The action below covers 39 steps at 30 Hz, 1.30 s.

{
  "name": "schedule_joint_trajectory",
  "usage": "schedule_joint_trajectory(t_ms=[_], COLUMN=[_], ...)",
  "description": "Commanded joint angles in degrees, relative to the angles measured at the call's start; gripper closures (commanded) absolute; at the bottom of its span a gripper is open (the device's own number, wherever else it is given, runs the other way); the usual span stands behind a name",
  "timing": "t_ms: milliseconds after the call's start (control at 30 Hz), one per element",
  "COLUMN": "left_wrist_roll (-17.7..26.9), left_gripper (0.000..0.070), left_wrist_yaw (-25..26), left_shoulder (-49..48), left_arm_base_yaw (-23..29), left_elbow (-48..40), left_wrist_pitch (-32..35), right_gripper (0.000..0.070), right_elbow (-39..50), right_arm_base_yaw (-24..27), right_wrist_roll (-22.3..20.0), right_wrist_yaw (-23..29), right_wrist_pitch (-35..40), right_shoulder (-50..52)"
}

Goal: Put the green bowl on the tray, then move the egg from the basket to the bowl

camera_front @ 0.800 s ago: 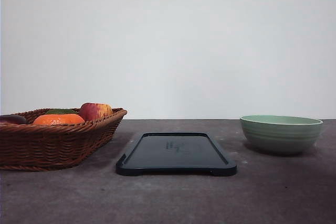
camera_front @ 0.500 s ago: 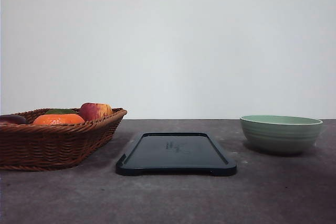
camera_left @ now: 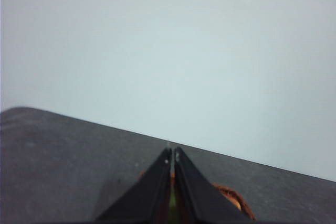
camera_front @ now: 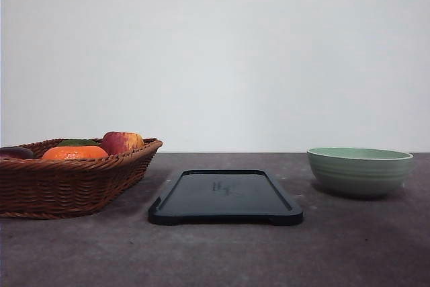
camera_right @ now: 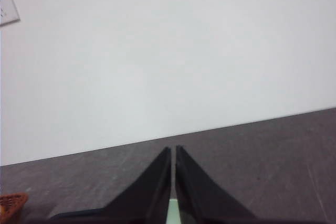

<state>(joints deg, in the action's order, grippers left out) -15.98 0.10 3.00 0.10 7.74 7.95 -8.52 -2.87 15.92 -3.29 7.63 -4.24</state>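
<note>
Grey tabletop [camera_front: 215, 253] under a white wall: the basket [camera_front: 67, 183] of fruit sits far left, the tray [camera_front: 225, 197] in the middle, the green bowl [camera_front: 359, 171] far right, apart from the tray. Both the left gripper [camera_left: 172, 156] and the right gripper [camera_right: 172, 153] have fingers pressed together, empty. The bowl lies on the right arm's side, so that arm seems nearer; nothing stands between bowl and tray. No egg is discernible among the fruit.

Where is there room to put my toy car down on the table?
Bare table runs along the front, and between the tray and the green bowl. The tray is bare too. The basket is crowded with fruit.
</note>
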Motion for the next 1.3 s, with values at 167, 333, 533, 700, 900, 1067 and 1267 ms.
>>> schedule_joint_trajectory(t_ms=[167, 333, 533, 700, 900, 1067, 1267], left_wrist_roll=[2.0, 2.1, 2.3, 5.4, 12.2, 14.7, 15.3], left_gripper=[0.07, 0.07, 0.07, 0.07, 0.07, 0.0654, 0.026], left_wrist_yaw=[0.0, 1.7, 6.6, 10.9, 12.9, 13.1, 13.1], left_shoulder=[9.5, 18.6, 30.0, 39.6, 50.1, 54.2, 54.7], left_arm_base_yaw=[0.0, 0.0, -0.1, -0.2, -1.2, -2.1, -2.1], left_elbow=[13.9, 23.8, 32.6, 38.4, 45.2, 46.5, 46.5], left_wrist_pitch=[-15.0, -24.0, -30.4, -34.9, -44.2, -45.1, -45.5], right_gripper=[0.0694, 0.0694, 0.0694, 0.0694, 0.0694, 0.066, 0.0321], right_elbow=[-11.6, -19.0, -26.2, -31.4, -35.2, -36.1, -36.2], right_arm_base_yaw=[0.0, 0.0, 0.0, 0.0, 0.0, 0.0, 0.0], right_wrist_roll=[-4.4, -8.5, -10.8, -11.1, -13.7, -13.7, -13.5], right_wrist_yaw=[-4.3, -4.9, -6.0, -7.8, -7.9, -9.1, -8.7], right_wrist_pitch=[-9.0, -15.4, -25.0, -31.4, -35.1, -35.3, -35.8], right_shoulder=[-10.1, -18.8, -29.3, -38.2, -47.0, -49.6, -49.5])
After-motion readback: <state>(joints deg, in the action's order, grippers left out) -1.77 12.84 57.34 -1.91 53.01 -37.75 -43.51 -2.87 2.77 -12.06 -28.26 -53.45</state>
